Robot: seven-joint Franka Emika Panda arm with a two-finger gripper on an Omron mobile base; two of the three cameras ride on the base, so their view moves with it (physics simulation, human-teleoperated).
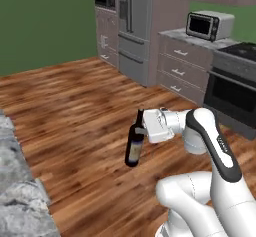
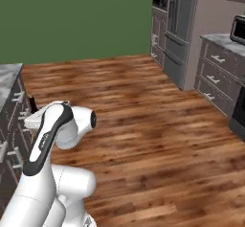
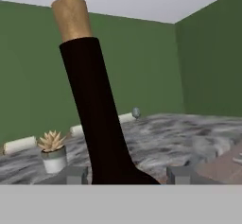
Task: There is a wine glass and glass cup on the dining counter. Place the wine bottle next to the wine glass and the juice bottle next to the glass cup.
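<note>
My gripper [image 1: 142, 130] is shut on the wine bottle [image 1: 134, 146], a dark bottle with a pale label, and holds it by the neck above the wooden floor. In the hand view the bottle's black neck and tan cork [image 3: 94, 124] rise, tilted, between my two fingertips [image 3: 75, 175]. Beyond it lies the dining counter [image 3: 179, 138] with its grey-and-white marbled top. Far back on that top stands the wine glass [image 3: 136, 112], small and greyish. The counter's edge [image 1: 15, 181] is at the left of the left base view. The bottle's top [image 2: 32, 104] peeks out behind my arm.
A small potted plant [image 3: 52, 153] and two white rolls [image 3: 19, 145] sit on the counter top. A fridge [image 1: 132, 28], drawers under a toaster oven [image 1: 209, 25] and a stove [image 1: 235, 88] line the far right wall. Open wooden floor [image 1: 75, 106] lies between.
</note>
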